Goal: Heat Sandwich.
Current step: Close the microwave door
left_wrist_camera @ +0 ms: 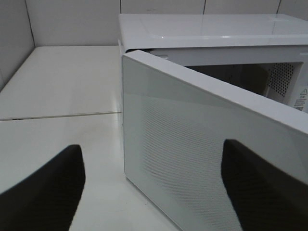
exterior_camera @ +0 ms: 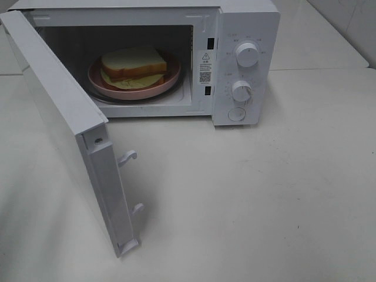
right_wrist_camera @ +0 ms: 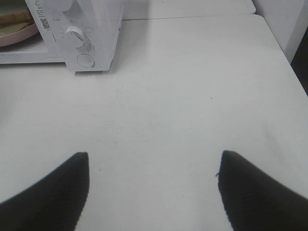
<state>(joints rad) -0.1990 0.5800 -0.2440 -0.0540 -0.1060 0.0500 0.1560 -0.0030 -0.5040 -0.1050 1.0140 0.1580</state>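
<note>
The sandwich [exterior_camera: 134, 66] already lies on a pink plate [exterior_camera: 98, 81] inside the microwave [exterior_camera: 247, 23], so the loading part looks done. It is far ahead of both sets of jaws and neither is near it. The door [exterior_camera: 53, 111] stands wide open, swung out over the desk [exterior_camera: 264, 194], so heating cannot have begun.

The left gripper [left_wrist_camera: 151, 144] has its jaws spread with nothing between them. The door's outer face [left_wrist_camera: 192, 159] fills the space just ahead of them and crosses behind one finger; whether that finger touches the panel cannot be told. This placing suits a push to swing the door shut, which is probably the step in hand.

The right gripper [right_wrist_camera: 154, 154] also has its jaws spread and empty, with only bare desk below and ahead. The control panel sits well ahead of them and off to one side, far apart.

What seems left: close the door until its latches catch, then turn a knob [exterior_camera: 241, 91], a job likely for the right arm since the panel lies on its side
</note>
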